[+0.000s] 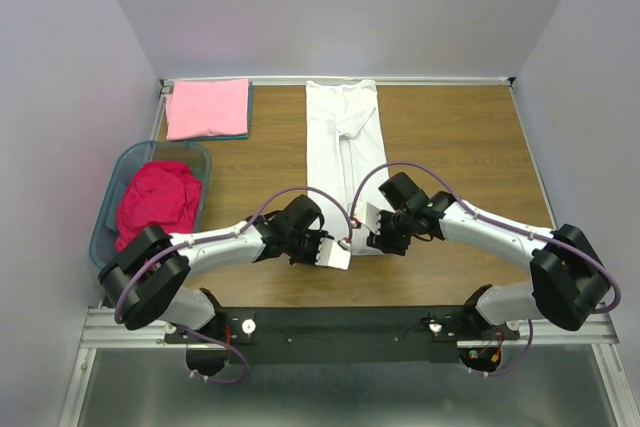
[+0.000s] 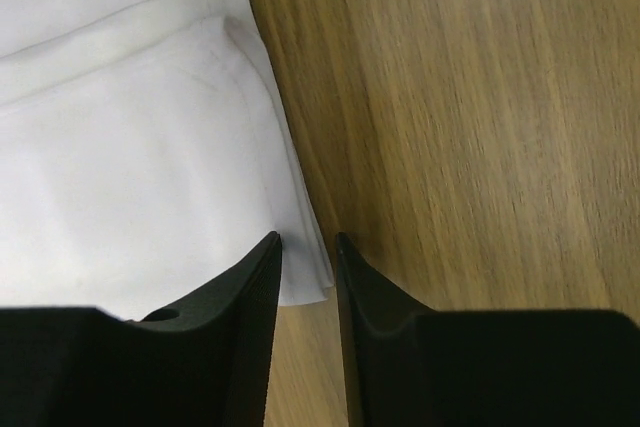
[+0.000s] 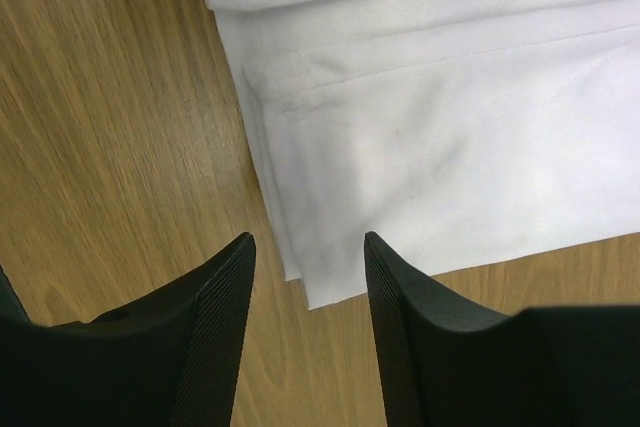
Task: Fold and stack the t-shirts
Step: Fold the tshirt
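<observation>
The white t-shirt (image 1: 345,137) lies on the wooden table, folded into a long narrow strip running from the back edge toward me. My left gripper (image 1: 338,250) is at the strip's near left corner. In the left wrist view its jaws (image 2: 308,239) stand narrowly apart with the corner of the white shirt (image 2: 130,147) between the tips. My right gripper (image 1: 364,230) is at the near right corner. In the right wrist view it is half open (image 3: 308,237) and straddles the layered corner of the white shirt (image 3: 450,127). The pink t-shirt (image 1: 208,107) lies folded at the back left. The magenta-red t-shirt (image 1: 158,197) is crumpled in the basket.
A teal plastic basket (image 1: 108,209) stands at the table's left edge. Grey walls close the table on three sides. Bare wood (image 1: 470,147) lies right of the white shirt, and more between the basket and the shirt.
</observation>
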Robot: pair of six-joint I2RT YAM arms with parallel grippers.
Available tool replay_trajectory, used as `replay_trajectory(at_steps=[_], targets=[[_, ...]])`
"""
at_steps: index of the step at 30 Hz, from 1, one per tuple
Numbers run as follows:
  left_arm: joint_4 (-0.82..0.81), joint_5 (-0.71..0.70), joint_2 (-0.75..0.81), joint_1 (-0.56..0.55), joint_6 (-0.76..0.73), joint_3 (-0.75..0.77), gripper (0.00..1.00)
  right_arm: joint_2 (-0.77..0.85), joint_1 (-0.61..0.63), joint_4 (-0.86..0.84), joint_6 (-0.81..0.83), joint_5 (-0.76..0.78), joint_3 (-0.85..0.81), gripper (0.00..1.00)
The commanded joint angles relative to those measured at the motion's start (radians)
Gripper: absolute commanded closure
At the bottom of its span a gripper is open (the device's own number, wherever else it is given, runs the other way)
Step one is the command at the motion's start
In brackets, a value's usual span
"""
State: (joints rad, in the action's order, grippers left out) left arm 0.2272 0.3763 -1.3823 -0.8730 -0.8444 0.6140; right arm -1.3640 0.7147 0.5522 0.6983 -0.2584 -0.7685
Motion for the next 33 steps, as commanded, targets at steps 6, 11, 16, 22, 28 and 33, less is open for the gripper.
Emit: replay_trajectory(at_steps=[6, 11, 16, 22, 28, 33], targets=[[0.038, -0.028, -0.052, -0.006, 0.007, 0.032, 0.61, -0.053, 0.009, -0.046, 0.050, 0.014, 0.043, 0.43], [0.038, -0.028, -0.052, -0.006, 0.002, 0.024, 0.55, -0.076, 0.009, -0.089, 0.061, 0.019, 0.089, 0.45], [0.032, -0.039, -0.073, -0.006, 0.007, 0.029, 0.65, -0.096, 0.009, -0.124, 0.053, 0.031, 0.139, 0.61], [0.047, -0.056, -0.066, -0.007, -0.025, 0.035, 1.00, -0.078, 0.009, -0.127, 0.015, 0.042, 0.147, 1.00], [0.130, 0.036, 0.011, -0.007, -0.013, 0.073, 1.00, 0.043, 0.019, -0.040, -0.059, -0.010, 0.107, 0.99], [0.181, 0.096, 0.136, -0.007, -0.004, 0.072, 1.00, 0.074, 0.019, 0.057, -0.080, -0.033, 0.049, 0.99]])
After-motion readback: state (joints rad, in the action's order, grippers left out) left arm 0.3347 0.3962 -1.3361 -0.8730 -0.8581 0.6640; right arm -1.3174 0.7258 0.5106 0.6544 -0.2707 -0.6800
